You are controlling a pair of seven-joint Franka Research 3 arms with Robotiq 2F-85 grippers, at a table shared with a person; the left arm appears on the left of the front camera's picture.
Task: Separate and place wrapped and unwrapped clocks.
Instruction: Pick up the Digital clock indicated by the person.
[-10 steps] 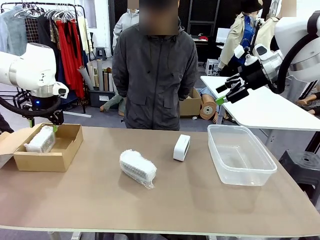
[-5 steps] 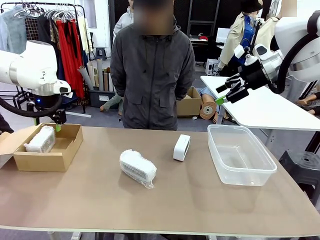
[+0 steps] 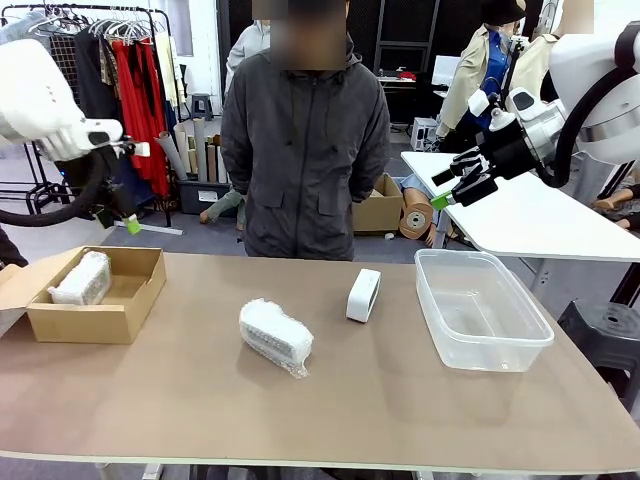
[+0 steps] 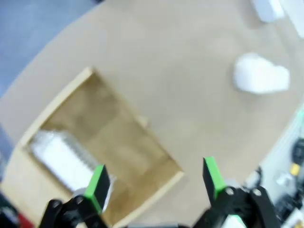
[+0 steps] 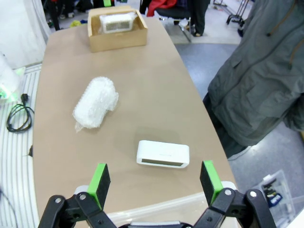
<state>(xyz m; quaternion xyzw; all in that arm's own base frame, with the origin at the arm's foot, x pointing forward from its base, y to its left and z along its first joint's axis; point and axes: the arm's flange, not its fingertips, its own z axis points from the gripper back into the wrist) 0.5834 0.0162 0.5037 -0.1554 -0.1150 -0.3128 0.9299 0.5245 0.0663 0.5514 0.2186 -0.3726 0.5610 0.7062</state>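
Left wrist view: blurred wrapped clock (image 4: 61, 159), lower left, partly behind the spread left gripper (image 4: 154, 173); right wrist view: right gripper (image 5: 154, 173) spread too, both empty

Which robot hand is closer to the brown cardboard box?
Left. The left gripper hangs open just above the far side of the cardboard box. The right gripper, also open, is raised far off, past the clear tub.
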